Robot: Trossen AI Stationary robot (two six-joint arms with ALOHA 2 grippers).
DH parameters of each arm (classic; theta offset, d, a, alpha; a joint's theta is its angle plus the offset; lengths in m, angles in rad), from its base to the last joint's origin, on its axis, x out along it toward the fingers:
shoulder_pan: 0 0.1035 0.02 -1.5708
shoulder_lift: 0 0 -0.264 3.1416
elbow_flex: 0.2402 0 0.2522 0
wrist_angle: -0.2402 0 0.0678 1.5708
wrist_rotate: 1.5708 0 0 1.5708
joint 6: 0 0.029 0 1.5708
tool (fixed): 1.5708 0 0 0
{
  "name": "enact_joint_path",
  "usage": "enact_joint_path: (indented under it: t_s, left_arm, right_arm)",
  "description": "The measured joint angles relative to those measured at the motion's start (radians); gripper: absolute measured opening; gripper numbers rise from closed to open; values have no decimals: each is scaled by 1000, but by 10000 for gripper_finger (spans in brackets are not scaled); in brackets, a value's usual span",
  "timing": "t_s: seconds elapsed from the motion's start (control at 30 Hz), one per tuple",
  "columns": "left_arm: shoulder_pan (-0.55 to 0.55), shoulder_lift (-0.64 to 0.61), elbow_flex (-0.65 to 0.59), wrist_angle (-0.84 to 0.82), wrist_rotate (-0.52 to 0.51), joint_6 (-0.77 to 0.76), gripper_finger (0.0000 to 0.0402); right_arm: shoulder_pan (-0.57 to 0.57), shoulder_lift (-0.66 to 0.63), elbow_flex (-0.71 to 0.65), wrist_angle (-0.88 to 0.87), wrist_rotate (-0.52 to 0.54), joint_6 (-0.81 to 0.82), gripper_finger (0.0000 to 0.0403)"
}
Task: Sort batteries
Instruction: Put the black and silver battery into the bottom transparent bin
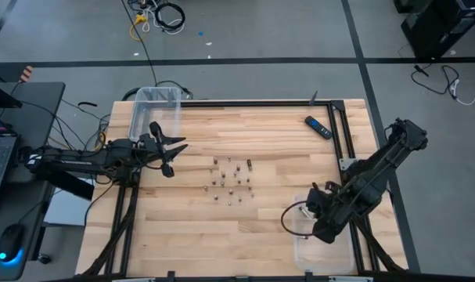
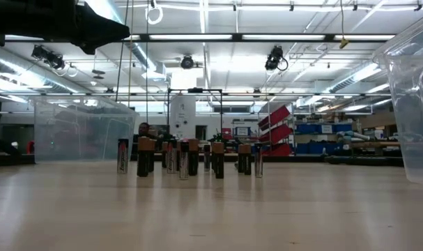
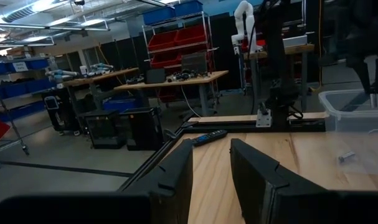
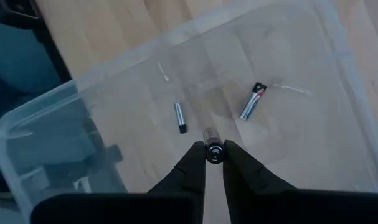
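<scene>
Right gripper (image 4: 214,153) pinches a battery (image 4: 211,144) above the clear bin (image 4: 45,124); labels unreadable.

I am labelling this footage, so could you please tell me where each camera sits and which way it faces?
High view: overhead, looking straight down on the table; both arms show, the left tool and the right tool.
Low view: at tabletop height, facing the standing batteries and the room; a dark arm part at top left.
Left wrist view: looks across the table past its open fingers to the remote.
Right wrist view: looks down into a clear bin; its tool pinches a battery.
Shared: high and left wrist views both show the remote.
</scene>
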Motion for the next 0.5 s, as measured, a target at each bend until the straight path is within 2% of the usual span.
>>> enact_joint_path:
  t_s: [0.27,0.5]
  left_arm:
    - [0,0,0,-2,0,-2,106]
    - [0,0,0,-5,0,-3,106]
  right_arm:
    - [0,23,0,7,6,10,47]
    - [-3,23,0,7,9,82,48]
